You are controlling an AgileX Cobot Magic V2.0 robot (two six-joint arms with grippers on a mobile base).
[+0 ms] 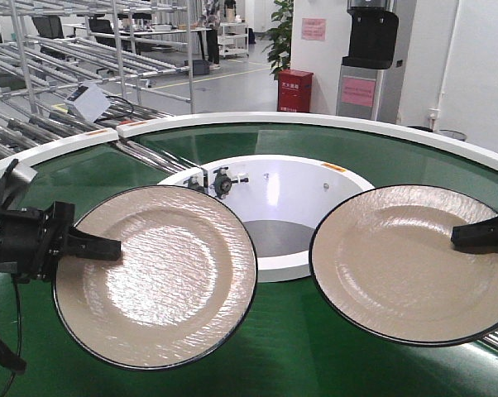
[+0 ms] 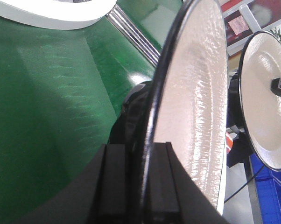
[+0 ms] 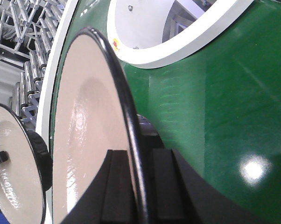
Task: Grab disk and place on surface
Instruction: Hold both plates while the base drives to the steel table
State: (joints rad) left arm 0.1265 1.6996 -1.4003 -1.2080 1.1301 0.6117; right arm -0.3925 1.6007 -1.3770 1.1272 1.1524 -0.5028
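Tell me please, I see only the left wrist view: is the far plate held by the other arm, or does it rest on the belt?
Observer: It is held. In the front view the right gripper pinches the right plate at its right rim, and the plate's face is tilted toward that camera.
Operator: Do the two plates touch each other?
Observer: No. In the front view a strip of the green belt shows between the right plate and the left plate.

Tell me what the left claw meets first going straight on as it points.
Probably the green belt; the left plate in the left claw would touch it first. Depth unclear.
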